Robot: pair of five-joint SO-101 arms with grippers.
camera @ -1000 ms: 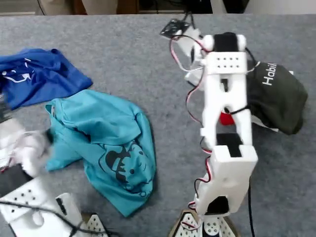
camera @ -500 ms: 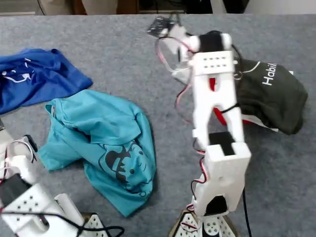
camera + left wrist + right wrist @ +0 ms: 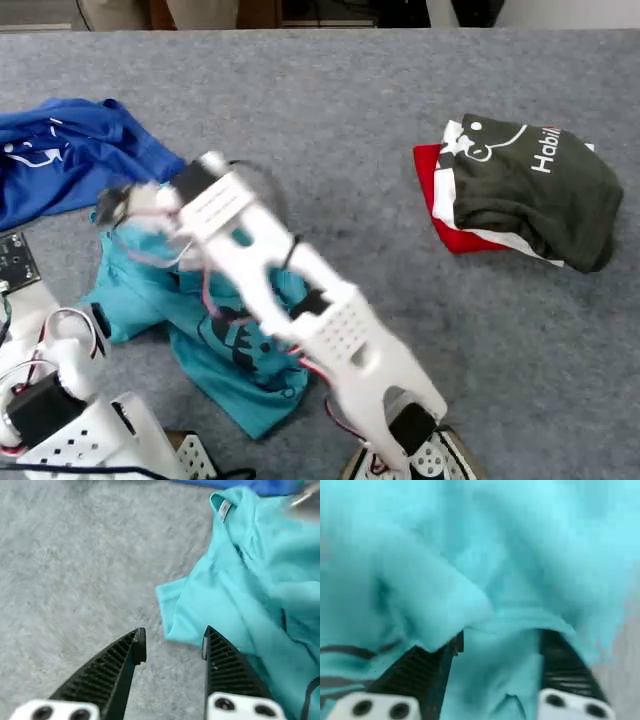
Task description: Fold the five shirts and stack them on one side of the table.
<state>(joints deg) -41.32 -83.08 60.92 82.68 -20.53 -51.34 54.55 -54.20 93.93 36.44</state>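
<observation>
Because teal shirt [image 3: 240, 590] is limp, light, crumpled, pinch sleeve hem [image 3: 166, 611]; left gripper [image 3: 173, 641], right gripper [image 3: 500, 642] fingers wide.

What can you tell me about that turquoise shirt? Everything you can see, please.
The turquoise shirt lies unfolded and crumpled on the grey table, beside the blue shirt. Soft knit cloth, dark cartoon print, neck label showing. The right gripper, open, is low over its folds; the left gripper, open, hovers by a sleeve hem.
</observation>
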